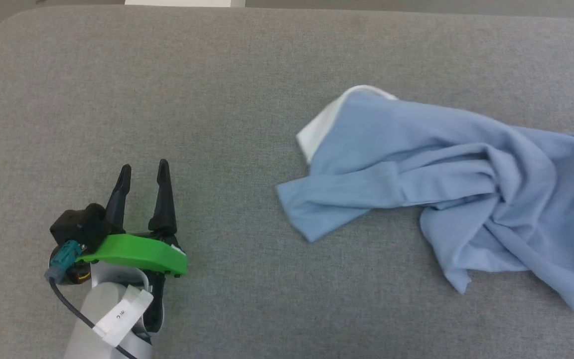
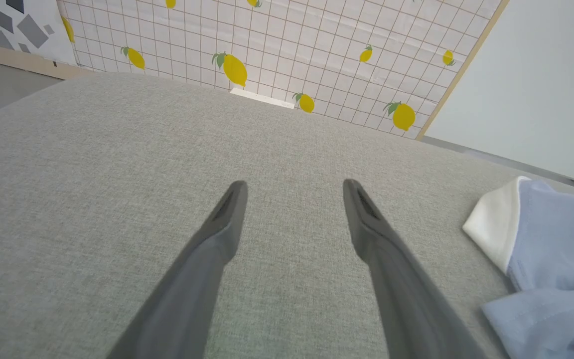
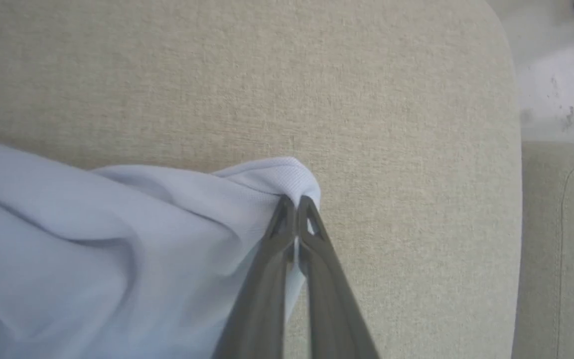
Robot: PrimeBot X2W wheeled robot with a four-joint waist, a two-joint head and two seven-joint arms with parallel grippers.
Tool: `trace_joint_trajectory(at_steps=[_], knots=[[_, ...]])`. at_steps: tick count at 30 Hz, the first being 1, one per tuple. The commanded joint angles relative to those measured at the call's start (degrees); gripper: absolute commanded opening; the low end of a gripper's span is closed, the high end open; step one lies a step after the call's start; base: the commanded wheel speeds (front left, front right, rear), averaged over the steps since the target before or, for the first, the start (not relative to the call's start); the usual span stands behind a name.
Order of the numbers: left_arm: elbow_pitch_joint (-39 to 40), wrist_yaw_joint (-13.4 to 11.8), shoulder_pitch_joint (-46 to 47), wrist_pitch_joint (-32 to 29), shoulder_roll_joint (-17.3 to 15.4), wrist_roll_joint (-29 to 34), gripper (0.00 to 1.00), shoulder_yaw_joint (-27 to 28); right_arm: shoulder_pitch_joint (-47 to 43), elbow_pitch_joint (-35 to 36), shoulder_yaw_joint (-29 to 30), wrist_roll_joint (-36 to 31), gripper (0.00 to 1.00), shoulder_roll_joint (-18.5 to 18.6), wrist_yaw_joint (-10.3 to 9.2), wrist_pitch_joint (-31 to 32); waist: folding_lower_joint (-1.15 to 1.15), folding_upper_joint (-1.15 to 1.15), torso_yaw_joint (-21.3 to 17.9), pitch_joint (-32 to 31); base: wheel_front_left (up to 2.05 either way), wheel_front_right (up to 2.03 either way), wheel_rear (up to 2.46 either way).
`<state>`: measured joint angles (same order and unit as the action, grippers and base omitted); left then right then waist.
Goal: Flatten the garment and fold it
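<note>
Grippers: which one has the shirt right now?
The right gripper, pinched shut on a fold of the garment; the left gripper is open over the grey surface, apart from it.

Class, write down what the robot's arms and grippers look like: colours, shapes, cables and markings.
The left gripper has two long, black, tapering fingers above a curved bright green plate. A teal connector feeds a dark cable beside it. The pale grey forearm carries a white label with small print. The right gripper has slim, dark grey fingers with triangular recesses near the tips.
</note>
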<state>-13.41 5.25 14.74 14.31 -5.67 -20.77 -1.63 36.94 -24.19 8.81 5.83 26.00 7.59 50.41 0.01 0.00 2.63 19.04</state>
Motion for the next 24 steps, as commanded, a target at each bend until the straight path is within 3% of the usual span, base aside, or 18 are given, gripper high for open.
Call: trace_joint_trajectory(at_steps=[1,6,7,8,9,10,16,24], knots=[[0.1,0.2,0.6,0.5,-0.6,-0.5,1.0,-0.1,-1.6,-0.2,2.8,-1.9,0.0,-1.3,-0.1,0.4,-0.01,0.0,0.2,0.2,0.0,0.0,0.0],[-0.1,0.2,0.3,0.5,-0.9,-0.7,1.0,-0.2,-4.3,0.8,8.7,-4.6,0.0,-5.3,-0.1,0.6,-0.01,0.0,0.1,-0.1,0.0,0.0,0.0],[-0.2,0.1,0.2,0.5,-1.0,-0.7,1.0,-0.2,-4.5,1.3,9.1,-4.6,0.44,-6.1,-0.1,-0.2,-0.01,0.0,0.0,-0.4,0.0,0.0,0.0],[-0.3,0.1,0.1,0.4,-1.0,-0.7,1.0,-0.3,-4.6,1.7,9.2,-4.3,1.0,-6.7,-0.1,-0.9,-0.01,0.0,-0.1,-0.7,0.0,0.0,0.0],[-0.5,0.1,0.1,0.3,-1.1,-0.7,1.0,-0.4,-4.5,2.5,9.5,-3.8,1.0,-7.5,-0.1,-2.1,-0.01,0.0,-0.1,-1.1,0.0,0.0,0.0],[-0.6,0.2,-0.1,0.1,-1.2,-0.7,1.0,-0.8,-4.1,5.8,10.4,-1.8,1.0,-9.2,-0.1,-7.2,-0.01,0.0,-0.4,-2.4,0.0,0.0,0.0],[-0.8,0.0,-1.1,-0.2,-1.5,-0.8,1.0,-1.1,-5.2,12.4,10.1,2.4,1.0,-12.1,-0.1,-22.1,-0.01,0.0,-1.4,-5.3,0.0,0.0,0.0],[-0.6,-0.4,-3.3,-0.5,-1.6,-1.1,1.0,-1.5,-14.2,17.2,8.0,4.9,1.0,-16.0,-0.1,-40.2,-0.01,0.0,-2.7,-9.4,0.0,0.0,0.0]])
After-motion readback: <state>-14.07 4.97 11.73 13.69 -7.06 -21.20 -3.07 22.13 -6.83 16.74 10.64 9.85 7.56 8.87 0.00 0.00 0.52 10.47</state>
